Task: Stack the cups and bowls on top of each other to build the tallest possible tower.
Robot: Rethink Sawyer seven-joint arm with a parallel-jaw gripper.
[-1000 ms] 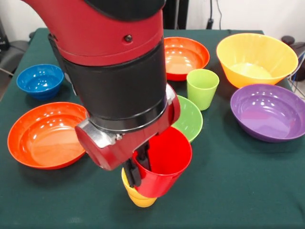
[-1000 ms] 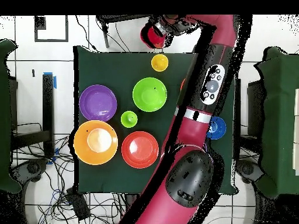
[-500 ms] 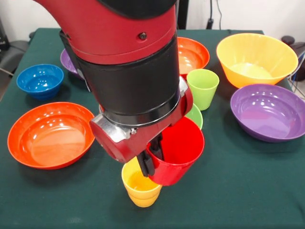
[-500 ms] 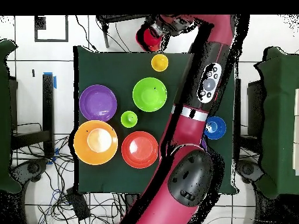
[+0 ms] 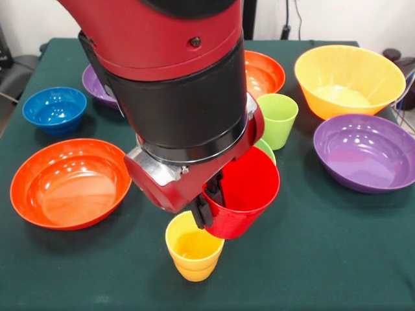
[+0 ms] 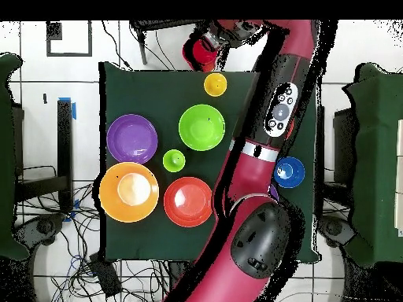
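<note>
Gripper [image 5: 209, 204] clamped on red cup [image 5: 243, 194] rim, tilted above yellow cup [image 5: 193, 249] at table edge; apparently for nesting.

A dark green cloth [image 5: 337, 259] is spread over the table [image 6: 142, 86]. A white tiled floor [image 6: 86, 47] with dark joints is seen around it from overhead. Tangled black cables [image 6: 86, 267] are strewn on the floor beside the table. Dark green furniture [image 6: 378, 157] is placed at both sides. A pale wall [image 5: 363, 19] is seen behind the table.
</note>
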